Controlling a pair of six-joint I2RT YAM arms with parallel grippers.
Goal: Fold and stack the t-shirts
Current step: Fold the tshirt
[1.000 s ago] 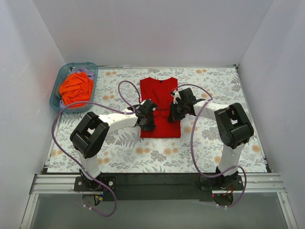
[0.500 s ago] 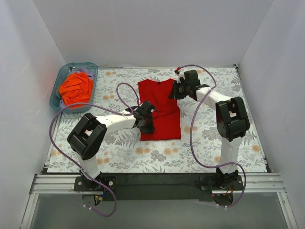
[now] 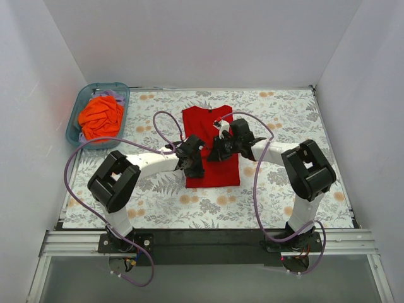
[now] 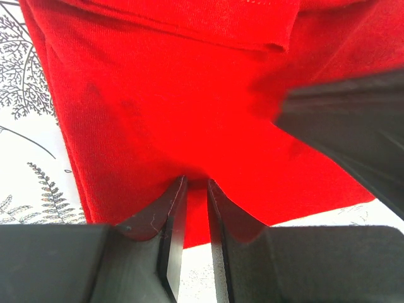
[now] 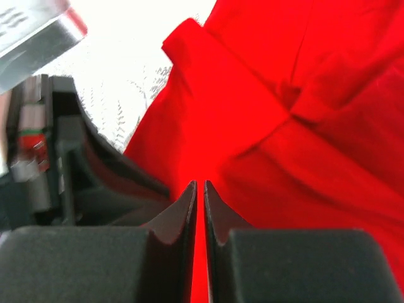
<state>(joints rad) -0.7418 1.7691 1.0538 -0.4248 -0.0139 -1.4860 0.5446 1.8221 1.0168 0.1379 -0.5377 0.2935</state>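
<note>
The red t-shirt (image 3: 218,175) lies folded into a narrow upright rectangle on the middle of the floral table. My left gripper (image 3: 192,163) rests on the shirt's left part; in the left wrist view its jaws (image 4: 196,180) are nearly together, tips pressed on the red cloth (image 4: 189,95). My right gripper (image 3: 213,150) sits on the middle of the shirt, close to the left one; in the right wrist view its jaws (image 5: 200,184) are shut over the red cloth (image 5: 284,145), which has a few folds. The orange t-shirt (image 3: 101,117) lies crumpled in the bin.
A teal plastic bin (image 3: 107,84) stands at the back left and holds the orange shirt with some lilac cloth (image 3: 114,95). White walls close the table on three sides. Purple cables loop above both arms.
My right gripper has moved from the shirt's upper right corner down and left to its middle. My left gripper has stayed on the shirt's left part. The shirt's outline barely changed.
</note>
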